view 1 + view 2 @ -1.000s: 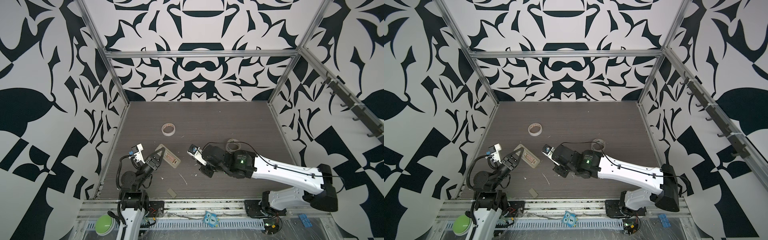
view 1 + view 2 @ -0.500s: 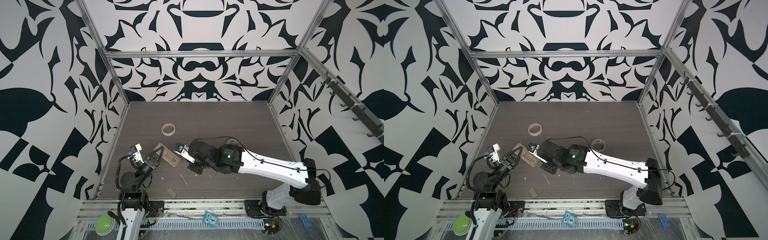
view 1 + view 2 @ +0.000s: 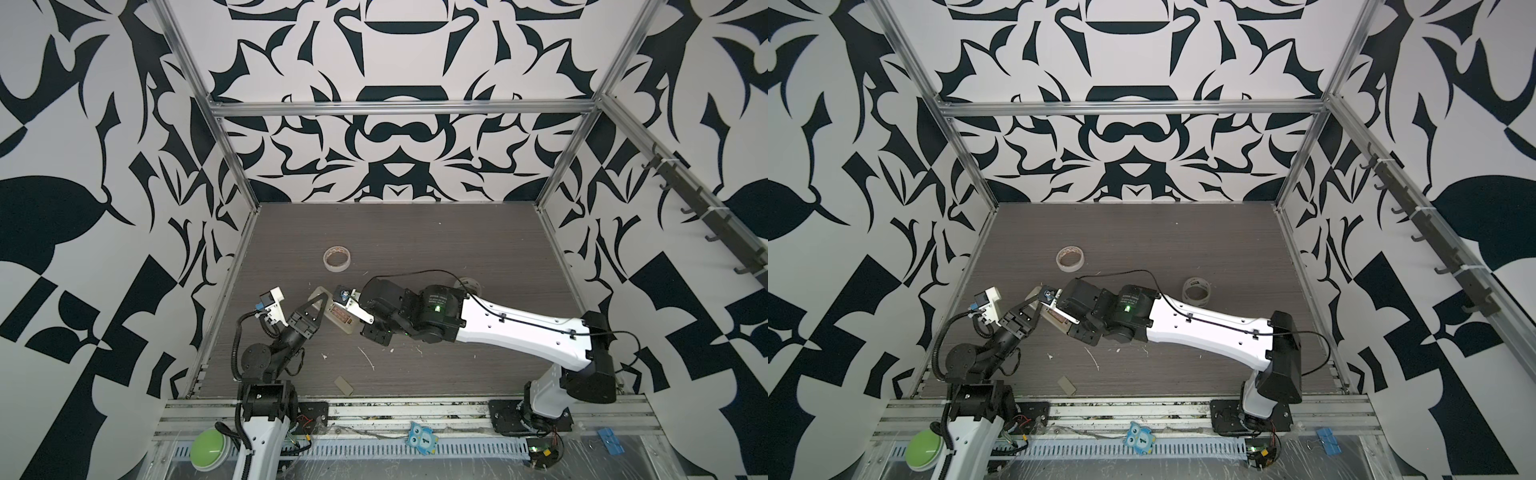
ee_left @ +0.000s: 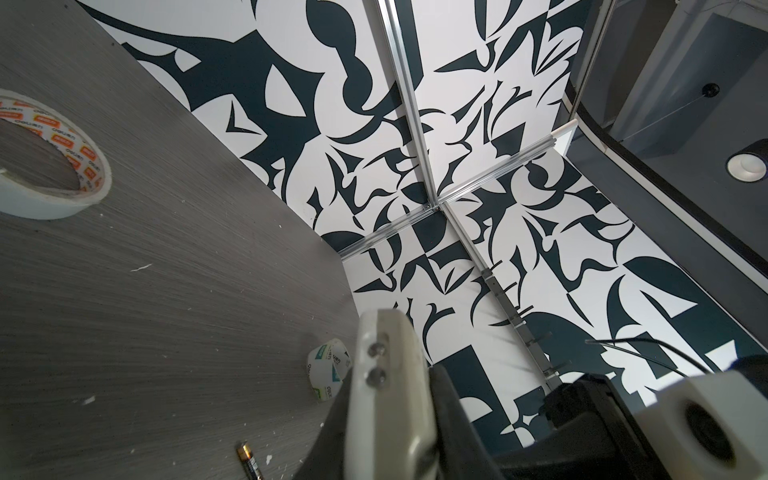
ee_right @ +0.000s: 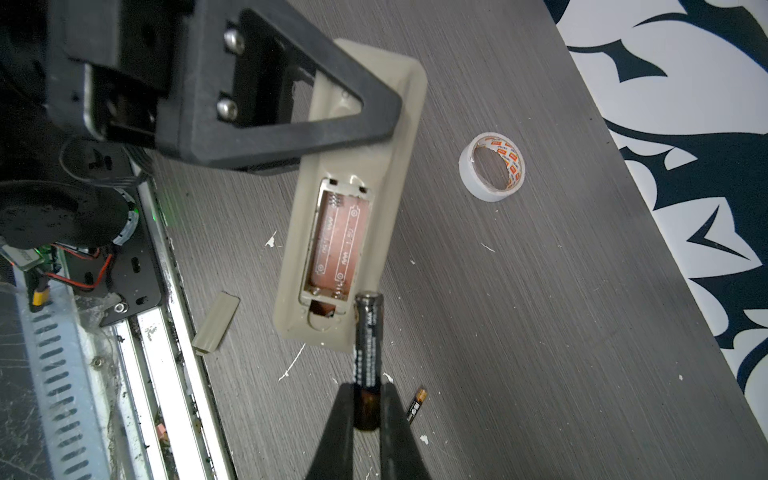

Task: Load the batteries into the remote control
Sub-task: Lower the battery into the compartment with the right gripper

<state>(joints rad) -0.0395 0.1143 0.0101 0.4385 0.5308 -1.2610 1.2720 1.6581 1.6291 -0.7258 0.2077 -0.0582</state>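
Remote control (image 5: 386,174) held in the air, back up, battery bay (image 5: 336,245) open, one end pinched by left gripper (image 5: 386,108). Right gripper (image 5: 368,399) is clamped on one battery (image 5: 368,332), tip at the bay's edge. Second battery (image 5: 417,409) lies loose on the table nearby.

Grey wood-grain tabletop (image 3: 457,232): white tape roll (image 3: 337,259) lying flat toward the back left, second tape roll (image 3: 1197,289) well to its right. Beige cover piece (image 3: 344,385) near the front edge, white scraps (image 3: 366,358) scattered mid-front, one loose battery (image 5: 416,405) flat among them.
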